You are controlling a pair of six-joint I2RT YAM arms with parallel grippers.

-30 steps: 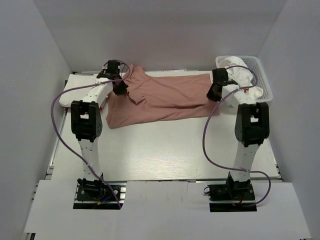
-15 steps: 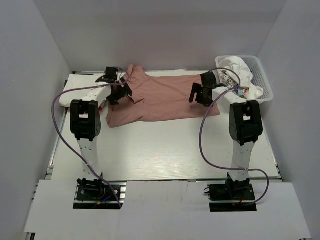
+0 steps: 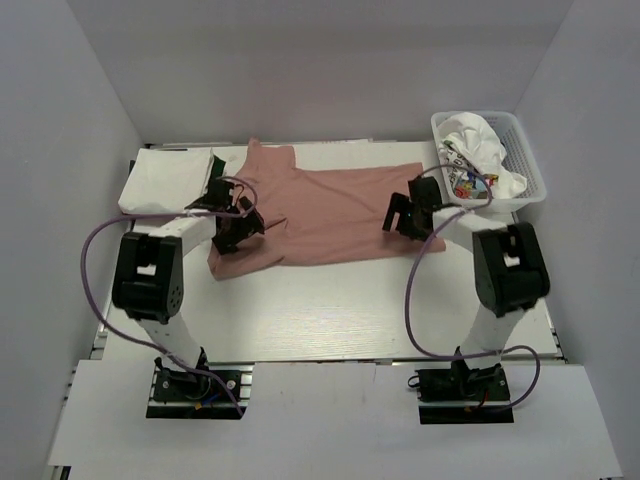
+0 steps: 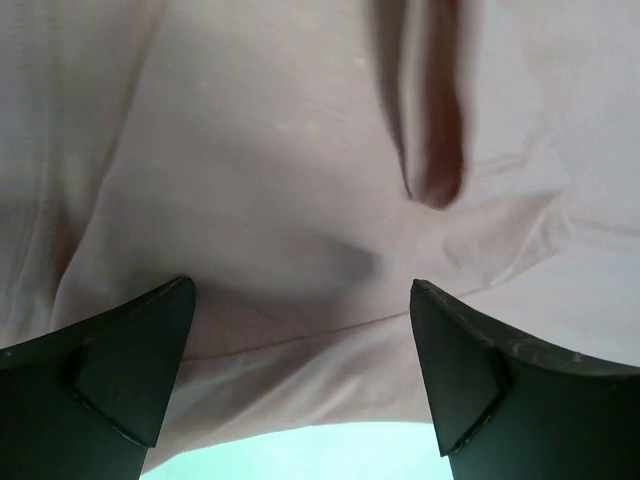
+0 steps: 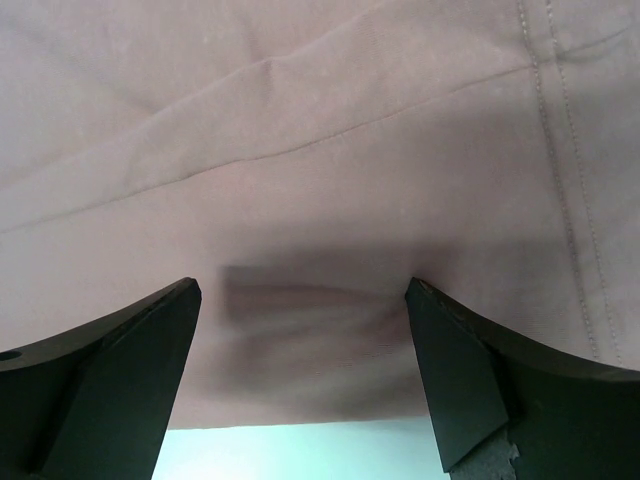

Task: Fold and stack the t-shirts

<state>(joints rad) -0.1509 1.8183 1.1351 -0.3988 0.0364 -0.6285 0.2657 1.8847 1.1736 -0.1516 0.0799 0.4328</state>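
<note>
A dusty-pink t-shirt point(image 3: 330, 210) lies spread across the far half of the table, folded over lengthwise. My left gripper point(image 3: 237, 228) presses open on its near left corner, dragging the shirt toward me, the pink cloth point(image 4: 290, 200) under the wide jaws and nothing between them. My right gripper point(image 3: 410, 215) presses open on the near right hem, with the stitched pink edge point(image 5: 300, 160) below it. More t-shirts, white with colourful prints point(image 3: 478, 155), are heaped in the basket at the back right. A folded white one point(image 3: 168, 180) lies at the back left.
The white lattice basket point(image 3: 530, 165) stands at the back right corner. White walls close in the table on three sides. The near half of the white tabletop point(image 3: 320, 310) is bare, with both arm bases at its front edge.
Both grippers have opened and let go of the pink t-shirt, then drawn it toward me, pressing on its near edge. The shirt now lies flat, folded over.
</note>
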